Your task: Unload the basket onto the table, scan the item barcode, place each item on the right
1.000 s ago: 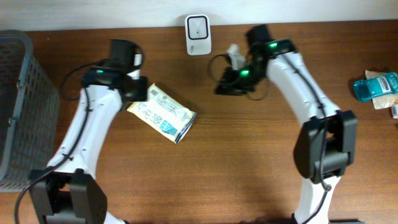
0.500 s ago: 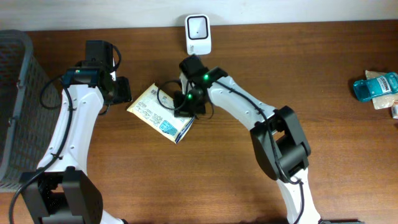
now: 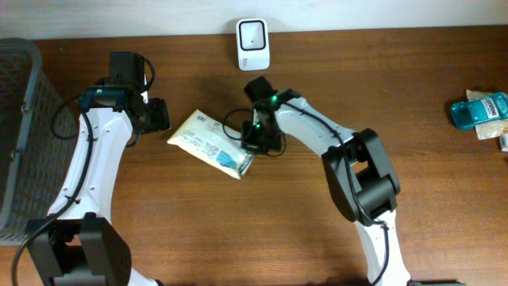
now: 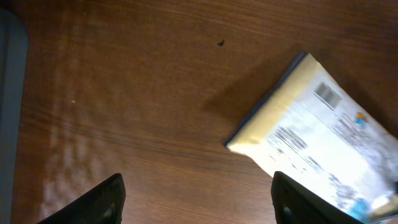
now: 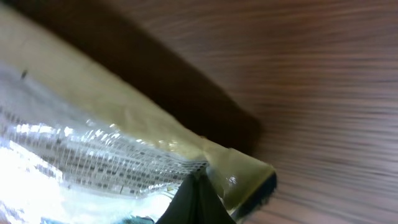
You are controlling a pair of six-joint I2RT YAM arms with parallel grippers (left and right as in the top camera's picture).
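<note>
Right hand [image 3: 254, 146] pinching packet [image 3: 208, 143] edge — left hand [image 3: 156, 116] open.

The left arm [image 3: 95, 163] and the right arm [image 3: 313, 127] are built alike, with smooth white shells [image 3: 83, 187] on the long links and black, blocky joint housings [image 3: 361, 179] between them. The white shells are rounded and unmarked, and their seams against the black parts are cleanly cut. Small green lights [image 3: 98, 90] glow on the black housings toward the outer end of each arm. Thin black cables [image 3: 62, 111] loop loosely off the arms near the wrists. The left gripper [image 4: 196, 199] has two matte black fingers [image 4: 102, 199] with rounded tips. The right gripper [image 5: 198, 202] shows as a dark, narrow wedge, though that view is blurred.
</note>
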